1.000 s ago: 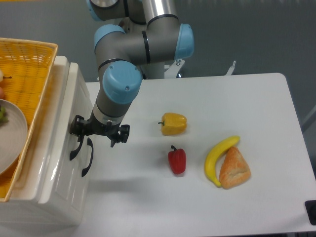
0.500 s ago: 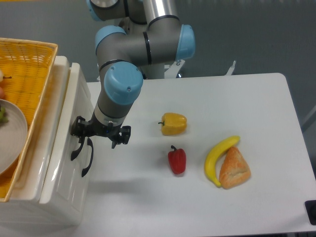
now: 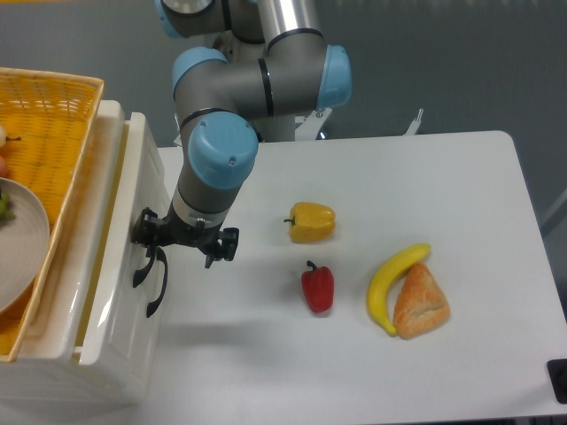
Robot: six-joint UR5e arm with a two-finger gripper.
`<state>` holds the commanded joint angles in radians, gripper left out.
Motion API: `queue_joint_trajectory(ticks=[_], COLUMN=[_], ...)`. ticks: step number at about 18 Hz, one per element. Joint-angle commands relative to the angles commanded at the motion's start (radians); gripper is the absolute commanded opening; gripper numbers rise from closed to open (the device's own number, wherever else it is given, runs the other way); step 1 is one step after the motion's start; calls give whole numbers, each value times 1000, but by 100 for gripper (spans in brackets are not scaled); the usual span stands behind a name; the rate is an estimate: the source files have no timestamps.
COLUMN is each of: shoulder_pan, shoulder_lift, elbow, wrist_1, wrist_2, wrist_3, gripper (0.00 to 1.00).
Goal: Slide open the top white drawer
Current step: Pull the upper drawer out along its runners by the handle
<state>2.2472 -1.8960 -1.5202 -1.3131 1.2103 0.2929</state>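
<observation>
The top white drawer (image 3: 124,221) is at the left, pulled a little way out of its cabinet, with a narrow gap showing behind its front panel. Its curved black handle (image 3: 139,267) hangs right under the left side of my gripper (image 3: 184,243). The jaws stand spread apart, so the gripper looks open. The left finger (image 3: 142,234) sits at the handle's upper end, against the drawer front. The right finger (image 3: 226,243) is out over the table. The wrist hides the fingertips.
A second black handle (image 3: 157,285) on the lower drawer front lies just right of the first. A yellow wicker basket (image 3: 53,115) holding a plate (image 3: 19,239) sits on the cabinet. A yellow pepper (image 3: 312,221), red pepper (image 3: 318,287), banana (image 3: 390,283) and bread (image 3: 420,303) lie on the table.
My gripper has shifted slightly to the right. The top drawer front and its handle came with it, and the gap behind the front has widened.
</observation>
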Motion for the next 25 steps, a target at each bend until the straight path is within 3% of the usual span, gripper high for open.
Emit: queue_joint_trajectory(ticks=[25], shoulder_pan=[78], shoulder_lift=[-2], elbow=[3], wrist_1=[0], wrist_2=[0], wrist_3=[92], gripper=[100])
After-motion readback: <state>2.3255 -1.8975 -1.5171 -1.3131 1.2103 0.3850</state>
